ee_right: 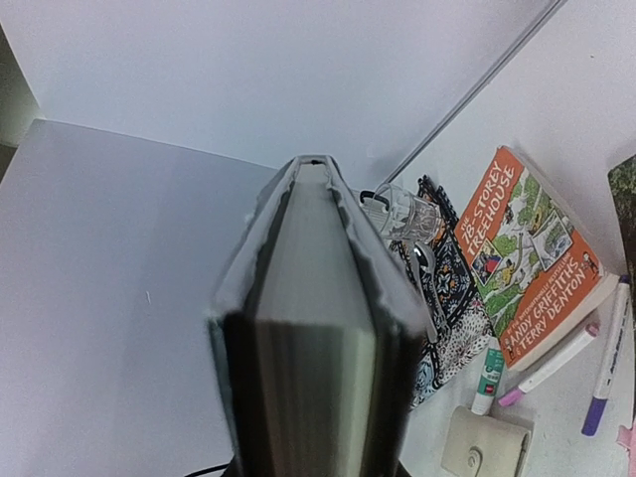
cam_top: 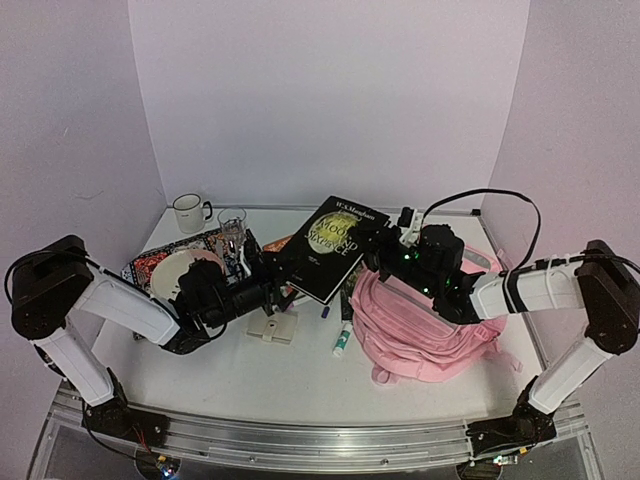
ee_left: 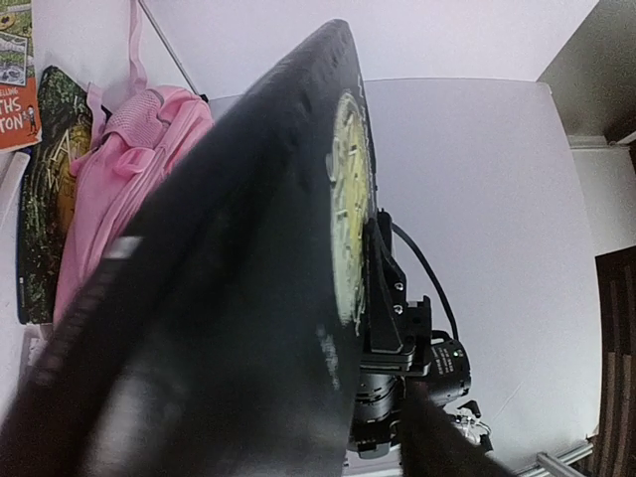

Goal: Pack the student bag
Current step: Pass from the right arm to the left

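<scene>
White tabletop (cam_top: 300,370) and pale walls frame the work. The right end effector (cam_top: 385,252) grasps the black book (cam_top: 335,245) at its 3 o'clock edge, above the surface. The left end effector (cam_top: 272,283) sits at the book's 7 o'clock edge, but I cannot tell whether it grips. The student bag (cam_top: 420,325) lies at 4 o'clock from the book. The step seems to be carrying the book; next it must go into the bag's opening, which I cannot see.

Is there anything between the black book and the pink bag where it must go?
A pen and a glue stick lie on the table between the black book and the student bag. The right gripper, shut on the book, hangs over the bag's far end, hiding whether it is open.
</scene>
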Robot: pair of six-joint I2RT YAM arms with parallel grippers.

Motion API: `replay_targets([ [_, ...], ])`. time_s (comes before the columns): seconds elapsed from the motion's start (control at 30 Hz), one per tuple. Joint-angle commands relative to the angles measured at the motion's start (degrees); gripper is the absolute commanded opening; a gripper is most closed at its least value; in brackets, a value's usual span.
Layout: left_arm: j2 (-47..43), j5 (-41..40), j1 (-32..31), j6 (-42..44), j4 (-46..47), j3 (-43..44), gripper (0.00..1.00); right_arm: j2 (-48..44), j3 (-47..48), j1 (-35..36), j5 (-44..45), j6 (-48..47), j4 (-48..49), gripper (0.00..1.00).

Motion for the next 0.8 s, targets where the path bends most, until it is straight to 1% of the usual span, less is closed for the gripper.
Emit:
replay_targets([
  [0.0, 0.07, -1.52, -0.12, -1.38, 9.16, 0.46, 0.40, -0.47, -0.26, 0.56, 1.50, 0.42, 34.12, 0.00],
  [0.03, -0.27, -1.99, -0.12, -1.23, 9.54, -0.08, 0.32, -0.24, -0.55, 0.54, 1.16, 0.31, 34.17, 0.00],
  [0.13, -1.31, -3.15, -0.12, -0.57, 9.86, -0.97, 0.16, 0.65, -1.64, 0.50, 0.17, 0.29, 34.18, 0.01],
  [0.2, -1.70, -3.43, -0.12, -0.49, 9.92, -1.24, 0.05, 1.18, -2.43, 0.56, -0.49, 0.04, 34.26, 0.07],
  [0.23, -1.84, -3.60, -0.07, -0.42, 9.97, -1.40, 0.01, 1.40, -2.68, 0.55, -0.57, -0.47, 34.27, 0.12],
  [0.33, -2.33, -3.57, 0.66, -0.40, 9.97, -2.06, 0.00, 1.50, -3.51, 0.41, -3.19, -2.69, 34.03, 0.32],
  [0.43, -3.42, -3.14, 2.20, -0.05, 9.98, -3.13, 0.00, 0.54, -5.16, -0.13, -5.23, -5.43, 30.91, 0.46],
  [0.5, -4.29, -2.39, 3.52, 0.53, 9.95, -4.11, 0.00, -0.53, -6.09, -0.71, -6.73, -7.15, 27.29, 0.55],
  [0.57, -5.03, -1.51, 4.74, 0.53, 9.90, -5.50, 0.00, -2.17, -6.60, -1.07, -8.43, -9.82, 22.63, 0.61],
  [0.6, -5.36, -1.02, 5.39, 0.47, 9.90, -6.10, 0.00, -3.24, -6.56, -1.19, -9.39, -11.54, 19.38, 0.63],
  [0.7, -6.13, 1.34, 7.67, 0.66, 9.90, -7.57, 0.00, -6.43, -5.02, -1.31, -11.55, -18.27, 4.03, 0.69],
  [0.77, -6.73, 2.90, 9.41, 0.93, 9.83, -8.57, 0.00, -9.24, -3.51, -1.34, -11.58, -22.82, -9.12, 0.71],
])
